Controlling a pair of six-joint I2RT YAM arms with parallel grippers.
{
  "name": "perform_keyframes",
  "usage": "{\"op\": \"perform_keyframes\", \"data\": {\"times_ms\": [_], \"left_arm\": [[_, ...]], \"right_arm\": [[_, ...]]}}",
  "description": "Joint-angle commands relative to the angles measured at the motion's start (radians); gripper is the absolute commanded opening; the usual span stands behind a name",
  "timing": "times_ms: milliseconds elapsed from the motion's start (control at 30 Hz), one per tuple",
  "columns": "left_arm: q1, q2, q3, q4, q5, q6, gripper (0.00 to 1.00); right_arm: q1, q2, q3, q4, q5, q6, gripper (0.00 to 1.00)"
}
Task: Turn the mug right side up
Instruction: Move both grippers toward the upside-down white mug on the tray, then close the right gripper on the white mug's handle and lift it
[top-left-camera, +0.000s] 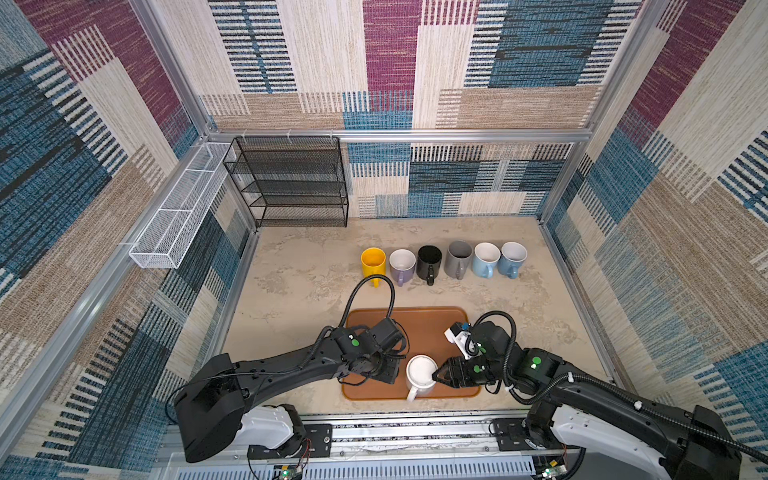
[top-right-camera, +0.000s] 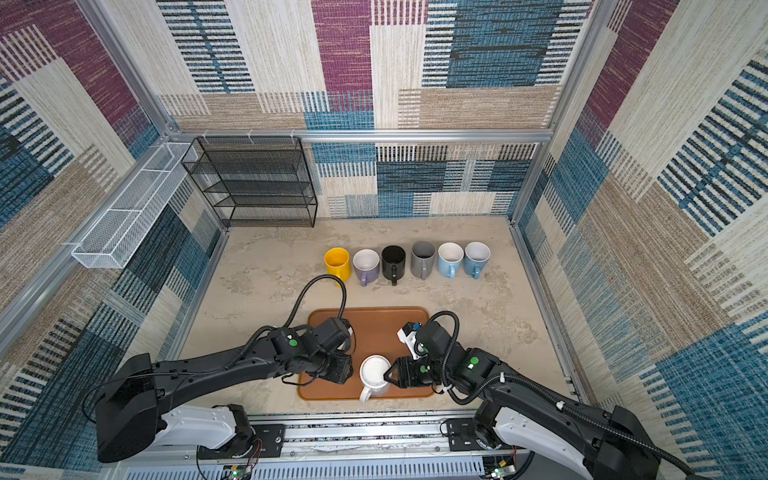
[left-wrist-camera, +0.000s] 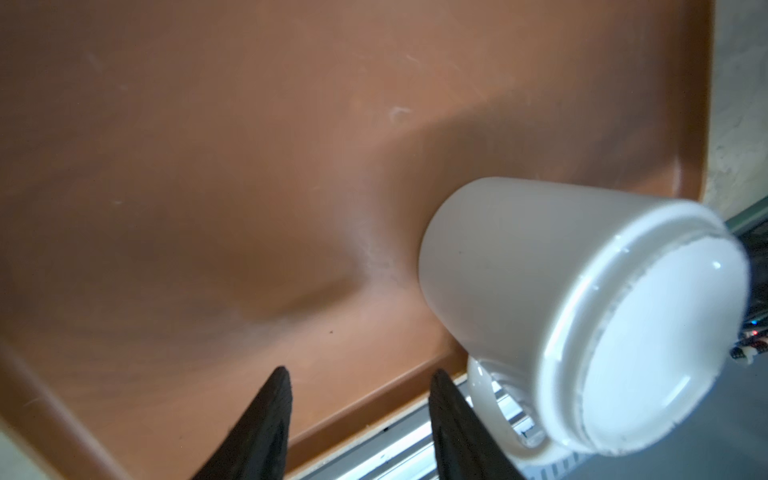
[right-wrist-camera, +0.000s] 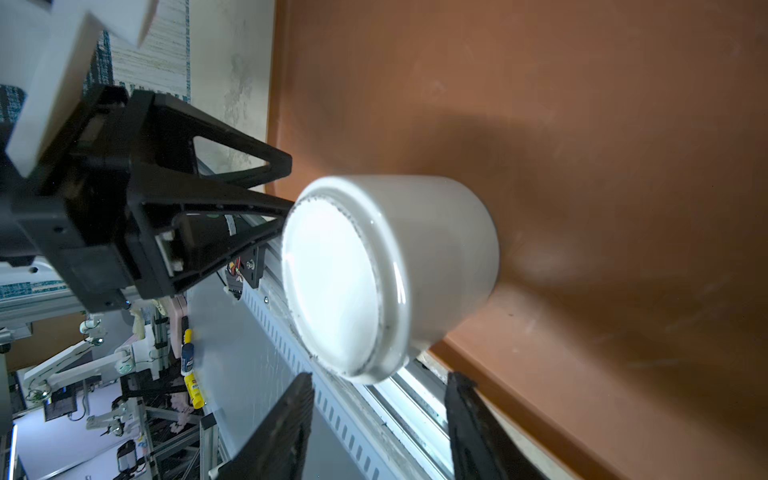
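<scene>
Both the left pincer (left-wrist-camera: 360, 372) and right pincer (top-left-camera: 436, 375) gape half-open, empty. The upside-down mug (top-left-camera: 419, 370), axis upright at the tray's (top-left-camera: 419, 328) near edge, stands closer to the right pincer.

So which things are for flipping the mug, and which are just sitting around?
For the job: white mug, upside down on the brown tray; left gripper; right gripper, both open.
Just sitting around: row of six upright mugs; black wire rack; white mesh basket.
</scene>
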Motion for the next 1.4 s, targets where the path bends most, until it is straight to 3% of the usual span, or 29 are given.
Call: {"op": "perform_keyframes", "data": {"times_ms": [0,400,633,900,1167,1367], "left_arm": [[-0.023,0.027,0.018,0.042,0.035,-0.022,0.51],[-0.024,0.064,0.023,0.105,0.001,-0.040,0.50],[0.036,0.105,0.025,0.137,-0.029,-0.009,0.50],[0.128,0.154,0.052,0.211,-0.013,0.060,0.50],[0.154,0.255,0.103,0.355,0.050,0.076,0.50],[0.172,0.207,0.103,0.291,0.000,0.084,0.50]], "right_arm": [[0.006,0.014,-0.008,0.078,-0.009,0.035,0.54],[0.006,0.150,0.039,0.228,0.031,0.015,0.46],[-0.003,0.275,0.142,0.248,0.103,-0.057,0.44],[-0.134,0.412,0.210,0.300,0.066,-0.151,0.43],[-0.248,0.501,0.329,0.248,0.060,-0.297,0.43],[-0.254,0.517,0.422,0.110,0.127,-0.403,0.46]]}}
